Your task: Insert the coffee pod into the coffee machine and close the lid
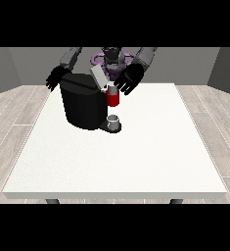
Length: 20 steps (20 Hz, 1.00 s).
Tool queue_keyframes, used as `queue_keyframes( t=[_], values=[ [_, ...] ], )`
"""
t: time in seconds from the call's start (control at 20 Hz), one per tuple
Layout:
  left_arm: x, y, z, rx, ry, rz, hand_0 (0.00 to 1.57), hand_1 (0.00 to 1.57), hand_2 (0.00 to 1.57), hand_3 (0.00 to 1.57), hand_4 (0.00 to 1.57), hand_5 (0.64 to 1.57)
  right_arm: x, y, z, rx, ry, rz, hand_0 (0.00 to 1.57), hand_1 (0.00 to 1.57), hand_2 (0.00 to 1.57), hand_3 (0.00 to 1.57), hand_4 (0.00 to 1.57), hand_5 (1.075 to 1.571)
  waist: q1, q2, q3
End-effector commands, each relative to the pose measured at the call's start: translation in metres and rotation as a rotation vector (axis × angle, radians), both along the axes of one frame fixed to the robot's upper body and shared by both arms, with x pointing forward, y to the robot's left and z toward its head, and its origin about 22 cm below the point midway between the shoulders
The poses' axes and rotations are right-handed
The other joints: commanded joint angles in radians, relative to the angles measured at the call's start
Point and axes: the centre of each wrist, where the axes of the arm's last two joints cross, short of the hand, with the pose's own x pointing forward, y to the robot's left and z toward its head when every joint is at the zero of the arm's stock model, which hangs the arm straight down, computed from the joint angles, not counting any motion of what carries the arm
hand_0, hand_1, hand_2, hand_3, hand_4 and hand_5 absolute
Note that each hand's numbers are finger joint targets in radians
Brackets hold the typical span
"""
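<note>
Item: coffee machine (83, 105) on desk (136, 157), lid (99, 77) raised. 
Hand at view's right (128, 79): fingers spread, holding nothing we see, just above red thing at machine (113, 99). 
Hand at view's left (56, 77): spread, behind machine. 
Pod: we cannot locate. 
Grey thing (114, 120) below. 
Advice: we lower lid squarely.

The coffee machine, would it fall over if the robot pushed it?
Probably not easily. The coffee machine looks wide and squat, sitting flat on the white table, so it seems hard to tip. It looks bulky, so likely heavy. A sideways push from the hand at the view's right might slide it instead.
</note>
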Motion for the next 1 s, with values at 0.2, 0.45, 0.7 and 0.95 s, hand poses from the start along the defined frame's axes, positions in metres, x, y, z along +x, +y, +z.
queue_keyframes(
  t=[0.2, 0.45, 0.7, 0.95],
  values=[
    [0.002, -0.023, -0.020, 0.004, 0.056, -0.010, 1.21, 1.21, 1.24, 1.12, 0.46, 1.571, 0.004, -0.004, 0.004, -0.009, 0.047, 0.013, 0.00, 0.00, 0.00, 0.00, 0.44, 1.571, 0.002, -0.032, -0.0005],
    [0.000, 0.000, -0.014, 0.027, 0.000, -0.004, 1.13, 1.13, 1.17, 1.00, 0.46, 1.571, 0.002, 0.015, 0.007, 0.009, 0.010, 0.007, 0.00, 0.00, 0.00, 0.00, 0.37, 1.571, -0.005, 0.026, -0.0008],
    [-0.001, 0.015, 0.023, 0.052, -0.026, 0.017, 1.07, 1.07, 1.12, 0.95, 0.38, 1.571, 0.010, -0.006, 0.017, -0.002, -0.013, 0.016, 0.00, 0.00, 0.00, 0.00, 0.41, 1.571, -0.012, 0.027, -0.0004],
    [0.000, -0.001, 0.010, 0.049, -0.023, -0.018, 1.06, 1.06, 1.12, 0.95, 0.36, 1.571, 0.004, 0.012, -0.001, 0.017, -0.017, -0.012, 0.00, 0.00, 0.00, 0.00, 0.48, 1.571, 0.015, 0.013, -0.0004]
  ],
)
